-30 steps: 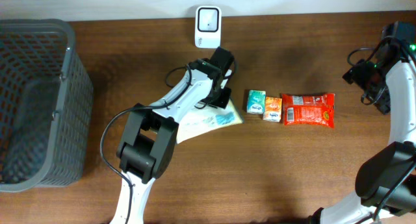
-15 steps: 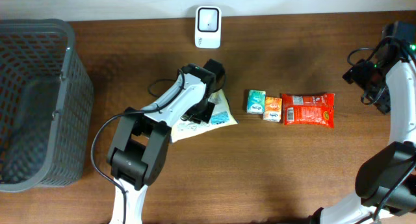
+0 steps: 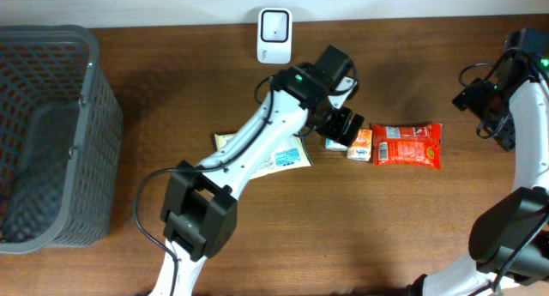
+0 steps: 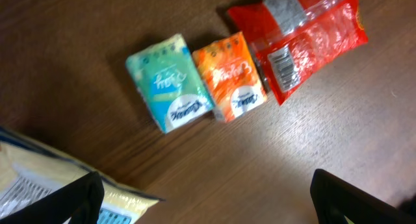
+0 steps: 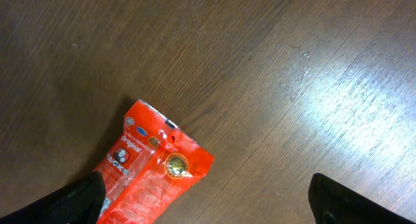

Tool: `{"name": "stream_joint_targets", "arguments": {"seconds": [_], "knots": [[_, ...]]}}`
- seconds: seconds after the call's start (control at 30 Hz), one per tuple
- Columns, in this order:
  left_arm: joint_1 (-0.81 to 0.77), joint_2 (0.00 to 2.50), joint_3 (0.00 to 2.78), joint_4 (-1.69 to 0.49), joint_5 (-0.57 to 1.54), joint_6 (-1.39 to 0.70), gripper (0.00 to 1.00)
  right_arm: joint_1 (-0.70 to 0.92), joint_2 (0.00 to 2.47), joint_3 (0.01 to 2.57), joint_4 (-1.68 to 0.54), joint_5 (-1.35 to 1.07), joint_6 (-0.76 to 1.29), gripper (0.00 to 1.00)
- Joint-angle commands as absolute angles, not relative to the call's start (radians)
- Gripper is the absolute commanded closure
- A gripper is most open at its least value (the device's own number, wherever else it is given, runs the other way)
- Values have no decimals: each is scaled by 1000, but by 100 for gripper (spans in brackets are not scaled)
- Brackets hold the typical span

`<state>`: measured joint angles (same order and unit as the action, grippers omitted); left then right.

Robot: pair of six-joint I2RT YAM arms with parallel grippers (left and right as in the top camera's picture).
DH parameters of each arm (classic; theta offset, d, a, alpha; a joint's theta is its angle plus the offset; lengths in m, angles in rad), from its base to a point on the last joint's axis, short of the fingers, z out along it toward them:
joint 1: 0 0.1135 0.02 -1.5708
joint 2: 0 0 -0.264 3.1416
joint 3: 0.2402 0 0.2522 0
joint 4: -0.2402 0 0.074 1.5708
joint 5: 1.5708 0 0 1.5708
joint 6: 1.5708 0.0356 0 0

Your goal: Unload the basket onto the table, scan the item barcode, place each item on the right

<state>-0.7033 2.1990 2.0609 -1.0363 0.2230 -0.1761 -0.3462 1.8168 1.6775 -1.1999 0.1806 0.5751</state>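
Grey mesh basket [image 3: 94,99] sits far left; the flat packet [image 3: 279,154] lies mid-frame, below the scanner [image 3: 274,26]. Left gripper [image 3: 346,129] hangs wide open, empty, over the teal tissue pack [image 4: 170,81]; right gripper [image 5: 205,201] gapes empty too.

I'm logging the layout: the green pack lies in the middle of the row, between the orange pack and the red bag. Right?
No. The orange pack lies in the middle, between the green pack and the red bag, as the left wrist view shows.
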Motion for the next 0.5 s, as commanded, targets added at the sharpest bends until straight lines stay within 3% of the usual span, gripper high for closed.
{"name": "stream_joint_targets", "arguments": {"seconds": [0.0,0.13,0.47], "knots": [[-730,2230,2056,-1029,114,-170,1,-347,1806,1687,-1200,183,574,1],[-708,2250,2056,-1045,94,-170,1,-347,1806,1687,-1200,183,574,1],[-417,2279,2056,-1185,56,-170,1,-349,1806,1687,-1200,183,574,1]]}}
